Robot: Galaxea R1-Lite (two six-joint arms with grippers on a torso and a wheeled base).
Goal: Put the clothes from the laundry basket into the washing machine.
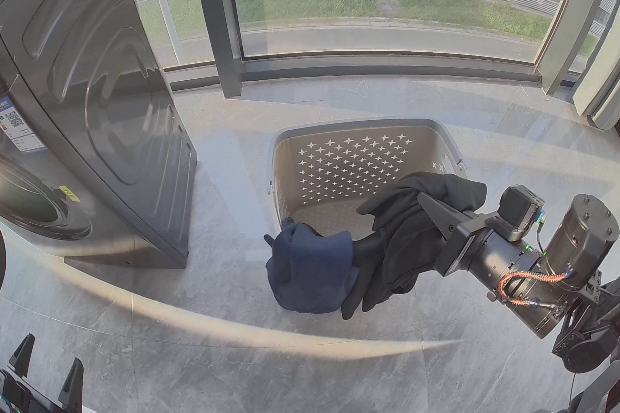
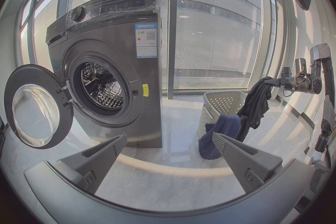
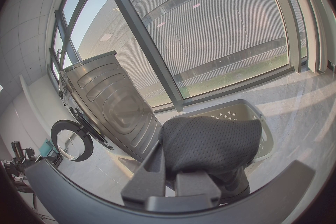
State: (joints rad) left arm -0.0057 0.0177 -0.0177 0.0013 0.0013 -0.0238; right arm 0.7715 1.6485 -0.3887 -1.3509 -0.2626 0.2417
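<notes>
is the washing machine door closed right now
No, the washing machine has its door swung wide open, baring the drum.

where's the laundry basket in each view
Head view: laundry basket in the middle, partly hidden by the black garment in the right gripper.
Left wrist view: basket between the washing machine and the right arm.
Right wrist view: basket just past the gripped garment, below the window.
Shared landmark: the washing machine.
</notes>
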